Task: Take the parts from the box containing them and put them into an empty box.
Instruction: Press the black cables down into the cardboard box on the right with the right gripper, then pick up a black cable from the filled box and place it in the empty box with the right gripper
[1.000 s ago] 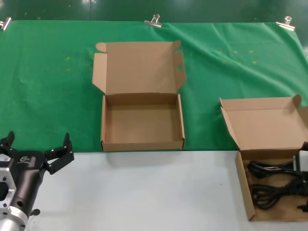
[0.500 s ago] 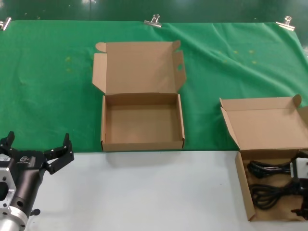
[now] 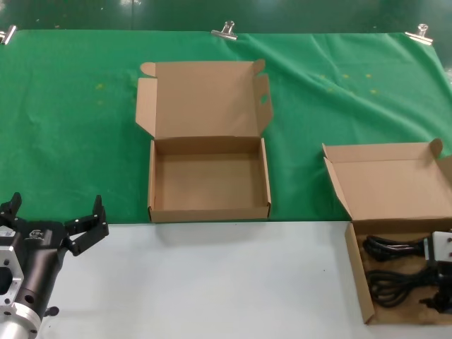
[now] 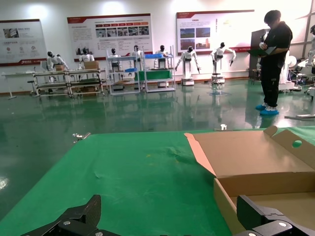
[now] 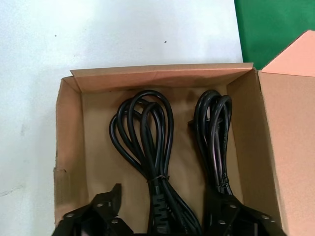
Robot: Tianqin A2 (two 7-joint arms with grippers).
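Looking down from the head camera, we see the empty box (image 3: 209, 185) near the middle of the surface (image 3: 212, 282), on the green cloth (image 3: 70, 127), lid folded back toward the far edge. The box containing them (image 3: 395, 240) sits at the right edge, and the parts (image 3: 399, 275) lie dark inside it. Our right tool (image 3: 441, 272) hangs over that box's right side; our left tool (image 3: 53, 226) waits at the near-left corner, fingers spread wide and holding nothing.

In the left wrist camera, we see only the dark fingertips (image 4: 74, 221) of the left tool set well apart, with the empty box (image 4: 256, 162) just beyond them. The wall posters (image 4: 110, 32) behind carry writing too small for us to read.

In the right wrist camera, two parts (image 5: 147, 142) lie side by side, long axes pointing straight away from the right tool (image 5: 162, 216). Its fingers (image 5: 106, 209) stand spread, straddling the plug end of one bundle without yet pinching it. The right arm is plainly nearer. We find no brand or label on either box.
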